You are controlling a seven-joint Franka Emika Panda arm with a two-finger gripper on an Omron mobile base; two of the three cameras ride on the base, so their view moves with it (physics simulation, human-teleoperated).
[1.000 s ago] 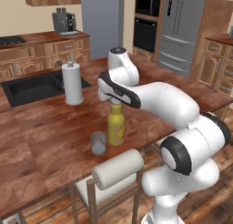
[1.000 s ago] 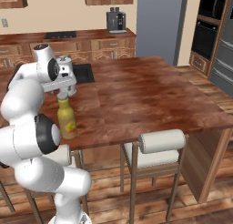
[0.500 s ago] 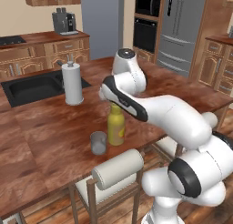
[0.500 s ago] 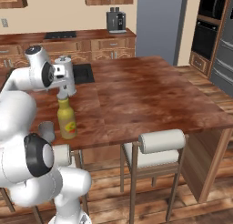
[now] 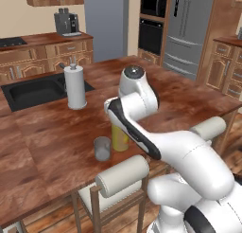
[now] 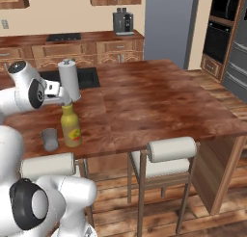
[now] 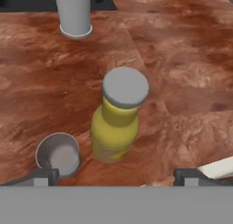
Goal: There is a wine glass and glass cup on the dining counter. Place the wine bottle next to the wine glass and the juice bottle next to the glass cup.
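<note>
Hand [image 7: 116, 175] is hanging with its fingers spread wide apart above the juice bottle [image 7: 116, 120], gripping nothing. Left view: the bottle [image 5: 120, 138] is standing upright just beside the cup [image 5: 102, 148] on the desk [image 5: 56, 132]. Right view: both are sitting near the desk's front edge.

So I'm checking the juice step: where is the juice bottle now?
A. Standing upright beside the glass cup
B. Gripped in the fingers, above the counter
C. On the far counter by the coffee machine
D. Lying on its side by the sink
A: the juice bottle stands upright on the dining counter beside the glass cup, and the open gripper holds nothing.
</note>
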